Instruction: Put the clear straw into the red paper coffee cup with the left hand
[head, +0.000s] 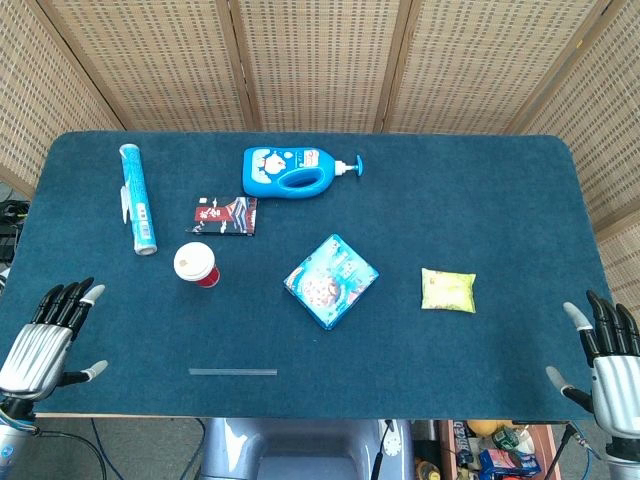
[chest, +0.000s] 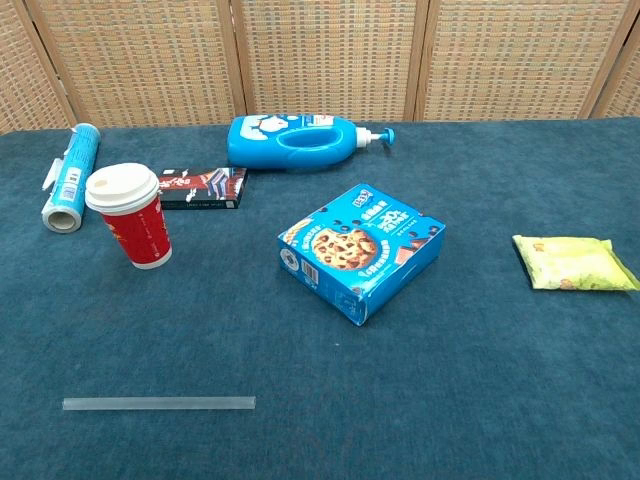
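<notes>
The clear straw (head: 233, 372) (chest: 158, 403) lies flat near the table's front edge, left of centre. The red paper coffee cup (head: 196, 265) (chest: 134, 218) with a white lid stands upright behind it, further back on the left. My left hand (head: 45, 335) hovers at the front left corner, fingers spread and empty, well to the left of the straw. At the front right corner my right hand (head: 605, 350) is also empty with its fingers apart. Neither hand shows in the chest view.
A blue cookie box (head: 331, 281) (chest: 361, 250) sits mid-table. Behind are a blue pump bottle (head: 295, 171) (chest: 300, 141), a dark flat packet (head: 222, 215) (chest: 201, 188) and a blue roll (head: 137, 198) (chest: 70, 177). A yellow snack bag (head: 448, 290) (chest: 574, 263) lies at right.
</notes>
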